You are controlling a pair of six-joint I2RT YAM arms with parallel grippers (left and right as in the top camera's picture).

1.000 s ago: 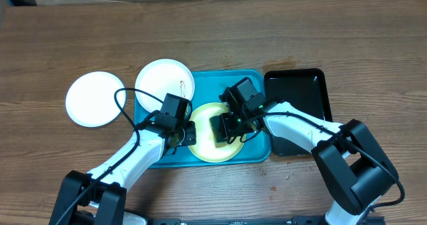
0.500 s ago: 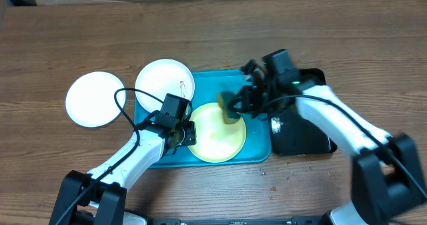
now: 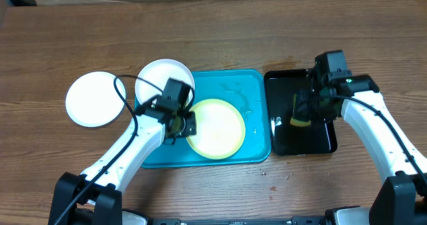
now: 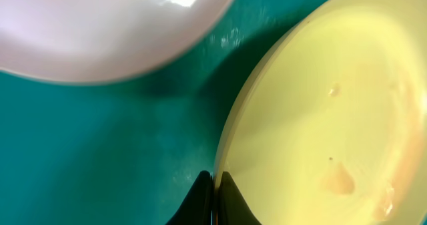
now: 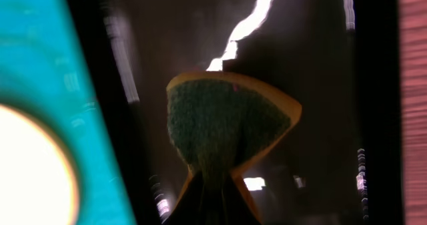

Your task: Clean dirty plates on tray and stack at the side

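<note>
Three plates are showing: the first white plate [image 3: 95, 98] on the table [image 3: 213, 31] left of the tray [image 3: 230, 85], the second white plate [image 3: 160, 78] overlapping its far-left corner, and the yellow-green plate [image 3: 217, 128] being lifted just above the tray. I am pinching that plate's left rim with the left gripper [image 3: 185, 126], jaws pressed together on it. The right gripper [image 3: 305, 110] is squeezing the sponge [image 5: 227, 125] above the black tray [image 3: 313, 141]. Pale spots are possibly water, so I am favouring a slow, level lift.

Smooth plastic tray [image 3: 233, 95], wood-grain table [image 3: 267, 31]
</note>
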